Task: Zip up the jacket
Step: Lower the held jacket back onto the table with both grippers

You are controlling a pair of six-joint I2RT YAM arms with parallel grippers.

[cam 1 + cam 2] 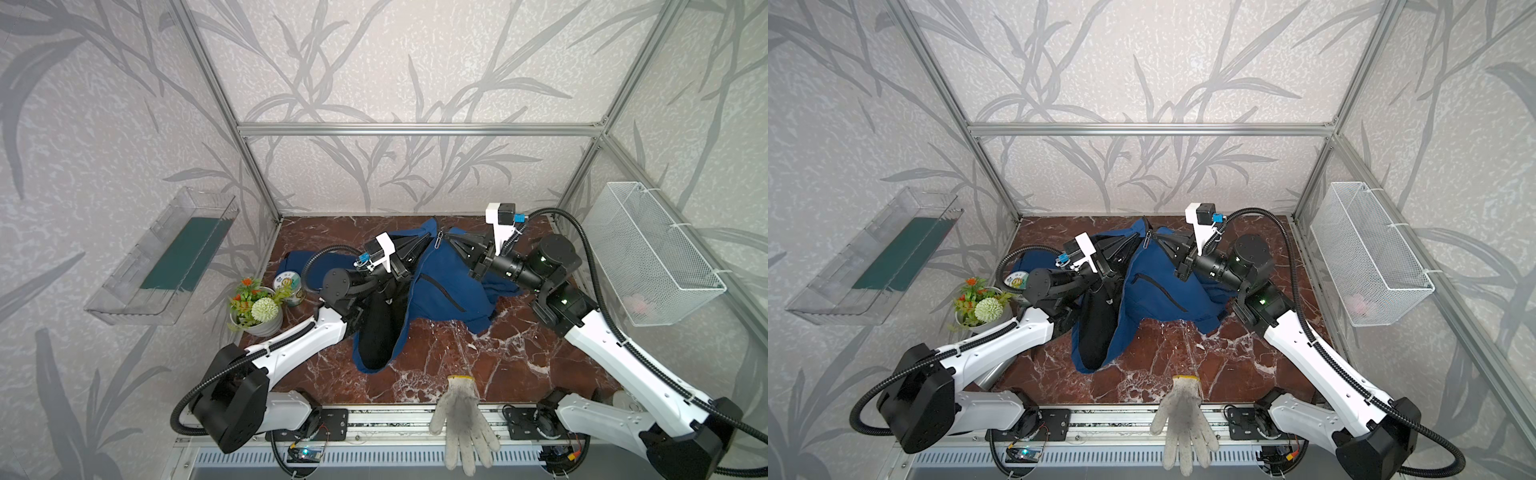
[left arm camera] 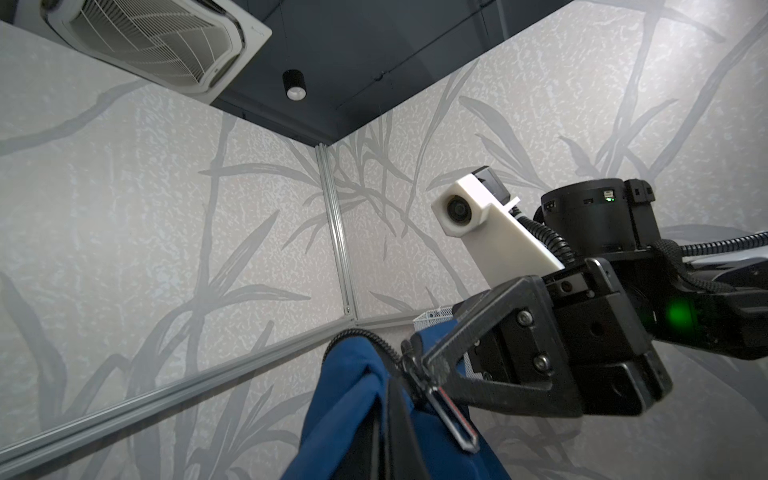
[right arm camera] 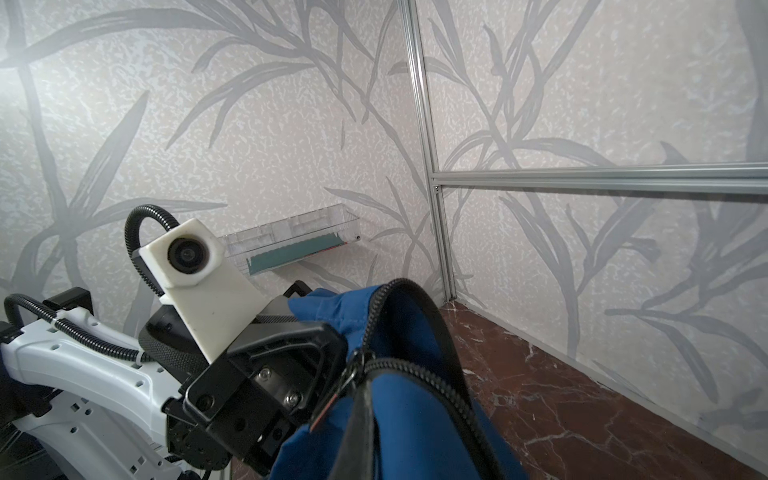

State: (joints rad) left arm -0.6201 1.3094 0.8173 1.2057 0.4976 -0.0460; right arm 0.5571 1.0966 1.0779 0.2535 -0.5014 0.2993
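Left wrist view shows the right gripper (image 2: pixel 415 365) with its jaws drawn together on the jacket (image 2: pixel 332 415). It pinches the black zipper line just above where the pull tab (image 2: pixel 455 419) dangles free. Whether it bites metal or only the tape beside it cannot be told. In the right wrist view the left gripper (image 3: pixel 337 330) is likewise closed, clamped on a fold of blue cloth just across the slider (image 3: pixel 353 371) from its partner, so the two tools face each other with the zipper between them. Beyond the slider, away from both grips, a stretch of unjoined teeth (image 3: pixel 415 286) arches up and over in an open loop at the collar. In both top views the garment is lifted at that one high point. Its body drops away below the grippers toward the arm bases and down to the table (image 1: pixel 457 357), where the hem (image 1: pixel 376 345) gapes to show black lining. The zipper's long axis therefore appears to run from the hem up to the grippers and on into the loop above them. Judged from this, little travel remains. The right gripper is the nearer one to the slider, and the left would need to keep the cloth taut while the slider goes upward.
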